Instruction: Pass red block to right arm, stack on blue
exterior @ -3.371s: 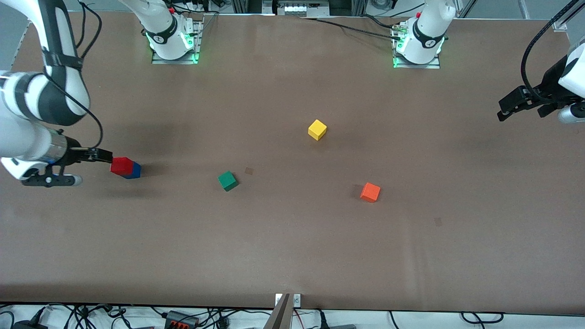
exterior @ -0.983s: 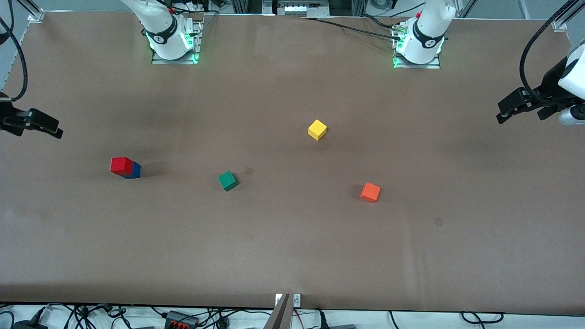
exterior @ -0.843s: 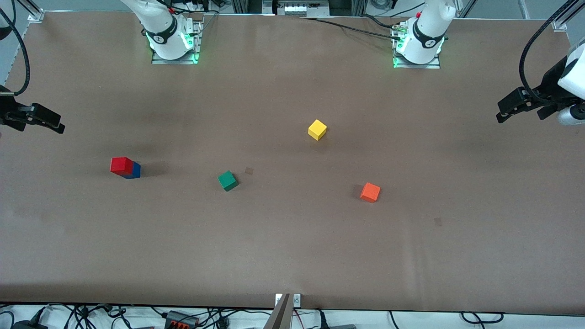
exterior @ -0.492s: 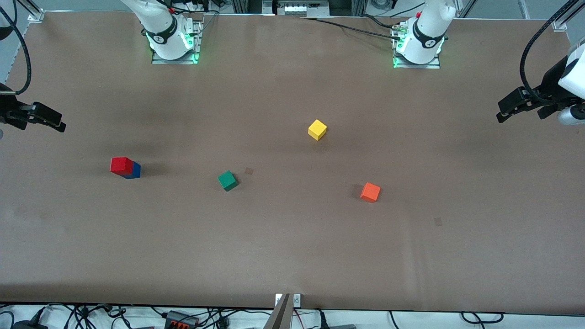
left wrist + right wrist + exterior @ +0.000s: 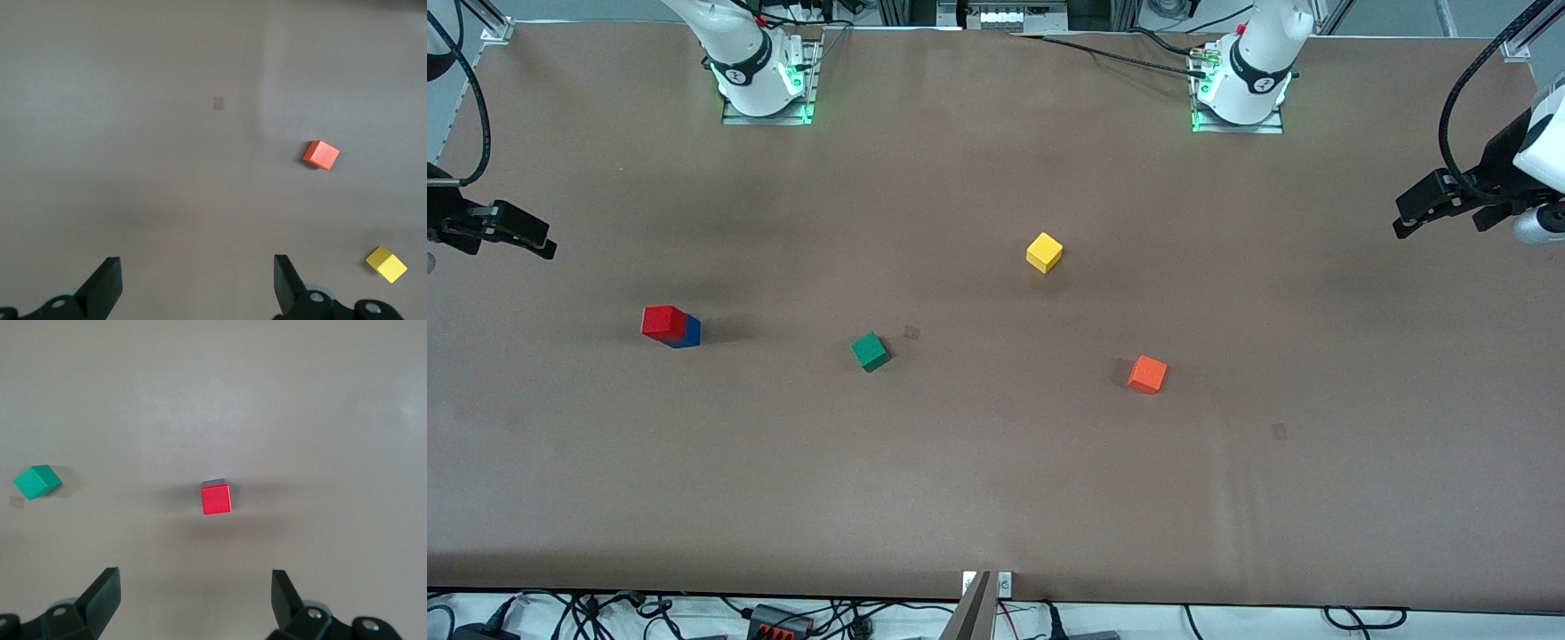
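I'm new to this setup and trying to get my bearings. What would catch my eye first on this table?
The red block sitting on the blue cube toward the right arm's end of the table, the only stack. Three lone cubes are spread across the brown table: green, yellow and orange. The right tool and left tool hang open at the table's two ends, holding nothing.

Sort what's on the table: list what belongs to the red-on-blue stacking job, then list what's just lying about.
Job:
- red block, sitting on top of the blue one
- blue block, under it
- right gripper, open, up over the stack
- left gripper, open, waiting

Lying about:
- green block
- yellow block
- orange block
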Motion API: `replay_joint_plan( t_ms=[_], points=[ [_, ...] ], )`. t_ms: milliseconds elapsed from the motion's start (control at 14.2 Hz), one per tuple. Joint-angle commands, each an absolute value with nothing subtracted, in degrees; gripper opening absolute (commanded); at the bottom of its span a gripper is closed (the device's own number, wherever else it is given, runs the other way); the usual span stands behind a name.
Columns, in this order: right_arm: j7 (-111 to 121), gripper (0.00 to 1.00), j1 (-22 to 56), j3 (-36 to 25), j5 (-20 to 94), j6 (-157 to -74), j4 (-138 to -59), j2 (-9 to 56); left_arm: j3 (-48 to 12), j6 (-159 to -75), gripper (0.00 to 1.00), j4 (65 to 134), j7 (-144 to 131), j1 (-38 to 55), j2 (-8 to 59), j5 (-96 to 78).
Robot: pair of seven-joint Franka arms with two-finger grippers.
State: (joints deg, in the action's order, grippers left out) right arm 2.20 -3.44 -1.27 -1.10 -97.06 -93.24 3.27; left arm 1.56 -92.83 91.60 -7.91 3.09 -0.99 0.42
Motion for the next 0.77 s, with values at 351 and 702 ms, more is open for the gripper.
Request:
replay_joint_plan(
  t_ms=[351, 702],
  points=[
    [2.0, 1.00, -3.8, -0.3, -1.4, -96.5, -93.3, 2.7, 1.6, -90.9, 1.00, 89.5, -8.7, 3.3, 0.0, 1.9],
    [2.0, 1.00, -2.6, -0.4, -1.8, -96.9, -93.3, 3.2, 1.6, -90.8, 1.00, 89.5, -8.7, 3.3, 0.0, 1.9]
  ],
)
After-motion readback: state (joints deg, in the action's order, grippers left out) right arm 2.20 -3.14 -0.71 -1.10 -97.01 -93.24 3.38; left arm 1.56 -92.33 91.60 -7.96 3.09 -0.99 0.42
